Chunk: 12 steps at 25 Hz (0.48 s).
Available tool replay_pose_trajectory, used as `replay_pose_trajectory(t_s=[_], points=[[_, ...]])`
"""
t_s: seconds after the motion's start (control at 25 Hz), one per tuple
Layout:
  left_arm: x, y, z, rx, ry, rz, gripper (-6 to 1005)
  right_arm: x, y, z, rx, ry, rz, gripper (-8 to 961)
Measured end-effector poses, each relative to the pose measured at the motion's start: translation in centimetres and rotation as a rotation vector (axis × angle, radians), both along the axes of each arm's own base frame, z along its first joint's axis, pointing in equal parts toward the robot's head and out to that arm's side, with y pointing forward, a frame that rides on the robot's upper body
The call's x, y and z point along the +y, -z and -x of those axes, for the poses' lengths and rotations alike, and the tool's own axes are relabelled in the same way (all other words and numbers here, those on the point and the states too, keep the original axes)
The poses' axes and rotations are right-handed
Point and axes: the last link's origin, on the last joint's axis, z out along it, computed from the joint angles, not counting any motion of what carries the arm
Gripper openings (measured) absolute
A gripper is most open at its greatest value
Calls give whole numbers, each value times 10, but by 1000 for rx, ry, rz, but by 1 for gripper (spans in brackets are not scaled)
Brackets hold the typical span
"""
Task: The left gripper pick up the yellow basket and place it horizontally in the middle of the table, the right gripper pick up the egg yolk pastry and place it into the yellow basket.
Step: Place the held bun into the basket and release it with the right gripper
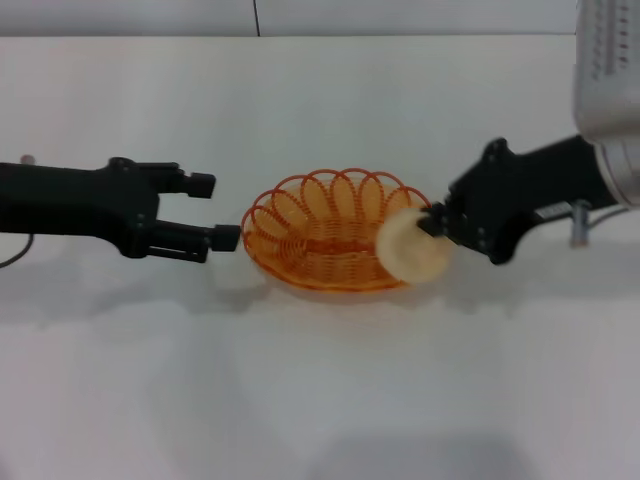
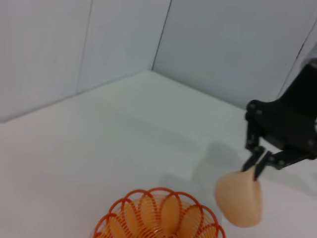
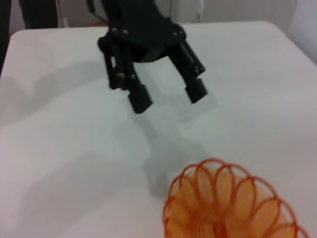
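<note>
**Head view: pastry carried to the basket's right rim**

The table point(image 1: 320, 400) spans the whole view, a plain white surface. At its middle sits the yellow basket point(image 1: 325, 232), set down with its long axis running left to right and its looped rim upward.

The right gripper point(image 1: 432, 224) reaches in from the robot's right, its fingers closed on the edge of the egg yolk pastry point(image 1: 412, 245). The pastry hangs at the basket's right rim, overlapping it in this view; the left wrist view shows the pastry point(image 2: 239, 198) raised above and to one side of the basket point(image 2: 159, 216), pinched only at its upper edge.

The left gripper point(image 1: 218, 211) hovers just beside the basket's left end, fingers spread wide and empty, not touching the wire; the right wrist view confirms the gap between its fingers point(image 3: 140, 98).

Judged risks: the thin edge pinch may let the soft pastry slip or tear. A release this close to the rim may drop the pastry on the loops and roll it onto the table, or the descending claw may nudge the light basket off centre.
</note>
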Motion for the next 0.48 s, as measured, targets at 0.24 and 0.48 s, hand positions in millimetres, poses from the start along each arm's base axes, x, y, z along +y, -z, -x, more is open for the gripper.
replay_pose_trajectory(t_s=[0.24, 0.48], points=[[-5, -5, 4, -5, -7, -11, 881, 19, 20, 11, 17, -15, -33, 34], [-4, -2, 3, -3, -3, -6, 881, 29, 32, 8, 18, -4, -52, 76]])
